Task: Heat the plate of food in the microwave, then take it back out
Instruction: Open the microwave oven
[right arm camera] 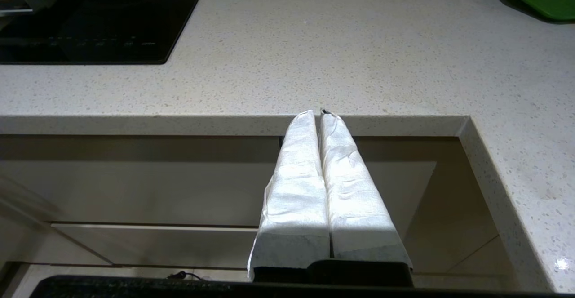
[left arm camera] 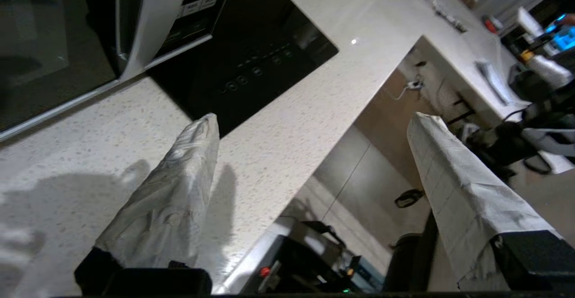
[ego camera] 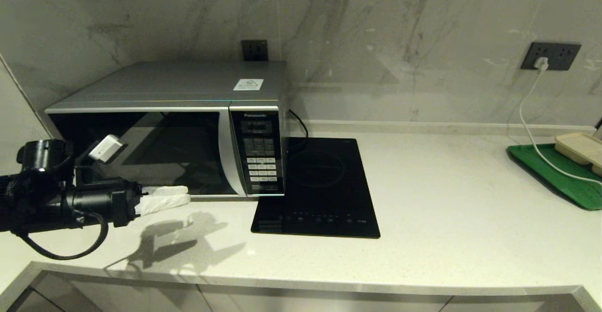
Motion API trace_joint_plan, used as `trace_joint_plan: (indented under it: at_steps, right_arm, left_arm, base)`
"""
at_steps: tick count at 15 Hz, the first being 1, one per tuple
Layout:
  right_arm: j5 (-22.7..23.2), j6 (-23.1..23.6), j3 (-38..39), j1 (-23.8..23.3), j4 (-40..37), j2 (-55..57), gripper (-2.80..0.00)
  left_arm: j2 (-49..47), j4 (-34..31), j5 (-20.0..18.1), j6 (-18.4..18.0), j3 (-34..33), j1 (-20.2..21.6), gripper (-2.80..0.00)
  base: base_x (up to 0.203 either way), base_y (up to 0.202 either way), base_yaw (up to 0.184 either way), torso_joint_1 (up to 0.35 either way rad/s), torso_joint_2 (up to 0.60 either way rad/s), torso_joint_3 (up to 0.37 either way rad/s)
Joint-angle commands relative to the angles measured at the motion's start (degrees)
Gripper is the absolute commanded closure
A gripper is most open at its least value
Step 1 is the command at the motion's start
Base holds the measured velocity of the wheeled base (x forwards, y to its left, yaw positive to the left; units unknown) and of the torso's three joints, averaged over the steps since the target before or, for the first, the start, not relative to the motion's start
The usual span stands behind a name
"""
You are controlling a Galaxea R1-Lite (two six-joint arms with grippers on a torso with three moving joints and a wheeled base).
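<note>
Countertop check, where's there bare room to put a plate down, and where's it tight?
The widest bare stretch of countertop lies between the induction cooktop and the green tray. A narrower strip runs along the front edge. It is crowded in front of the microwave, where the open left gripper hovers.

The microwave [ego camera: 164, 128] door glass is too dark to see through, so whatever's inside is hidden. The keypad [ego camera: 260, 161] labels are too small to read. Right of the microwave, at the far end of the desk [ego camera: 447, 194], the green tray [ego camera: 559, 175] and the beige tray [ego camera: 581, 149] on it get cut off by the head view's edge. The left arm's rear is cropped too.
</note>
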State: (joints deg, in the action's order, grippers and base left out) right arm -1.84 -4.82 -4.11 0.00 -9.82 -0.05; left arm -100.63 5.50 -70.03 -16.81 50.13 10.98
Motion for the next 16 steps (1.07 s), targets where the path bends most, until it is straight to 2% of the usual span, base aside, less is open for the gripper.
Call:
trace_joint_plan:
  at_steps: [1,9,12,16]
  right_arm:
    - [0.00,-0.02,-0.02,0.09,-0.02,0.05,0.00]
    - [0.00,-0.02,-0.02,0.01,-0.19,0.05,0.00]
    - [0.00,-0.02,-0.02,0.06,-0.02,0.05,0.00]
    - [0.00,-0.02,-0.02,0.08,-0.18,0.05,0.00]
  left_arm:
    - [-1.79,0.21,0.07,-2.14,-0.33,-0.52,-2.80]
    - [-5.92,0.34,-0.58,-1.74,2.13,-0.70,-2.80]
    - [-8.14,0.39,-1.99,-1.80,5.69,-1.59,-2.80]
    - [-11.15,3.16,-1.44,-2.62,11.07,-4.00,-2.80]
  base:
    - [0.000,0.000,0.000,0.000,0.00,0.000]
    - [0.000,0.000,0.000,0.000,0.00,0.000]
    - [0.000,0.000,0.000,0.000,0.00,0.000]
    - [0.000,0.000,0.000,0.000,0.00,0.000]
